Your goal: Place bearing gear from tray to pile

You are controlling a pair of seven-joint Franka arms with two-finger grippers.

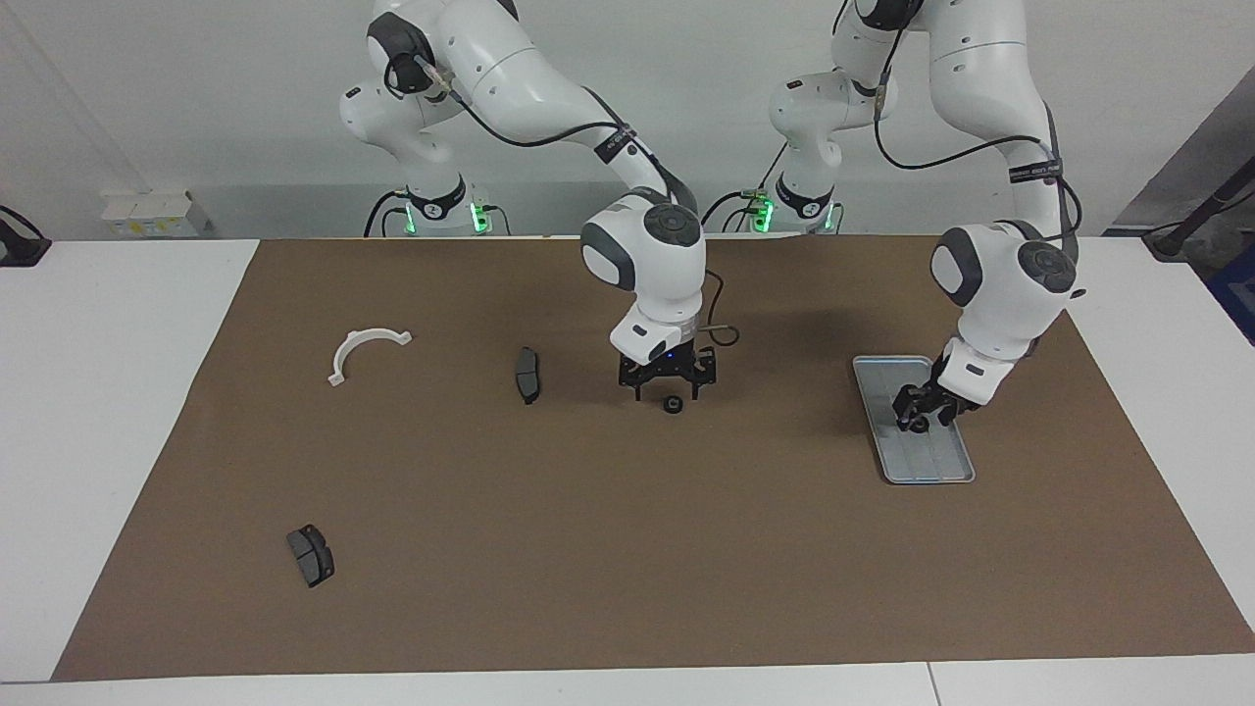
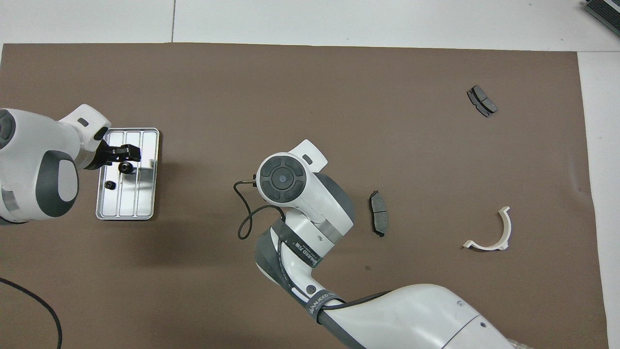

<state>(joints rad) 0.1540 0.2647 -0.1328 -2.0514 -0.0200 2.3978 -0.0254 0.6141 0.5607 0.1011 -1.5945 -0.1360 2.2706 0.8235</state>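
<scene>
tray [image 1: 912, 469]: we see silver-grey, lengthwise grooves
gears [image 2: 126, 167]: we see black
bracket [image 1: 363, 350]: we see white
brake pads [image 1: 527, 374]: we see dark grey
mat [image 1: 627, 549]: we see plain brown

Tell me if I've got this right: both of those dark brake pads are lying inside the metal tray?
Not quite. The facing view shows both brake pads lying on the brown mat, away from the tray, which holds small black gears.
</scene>
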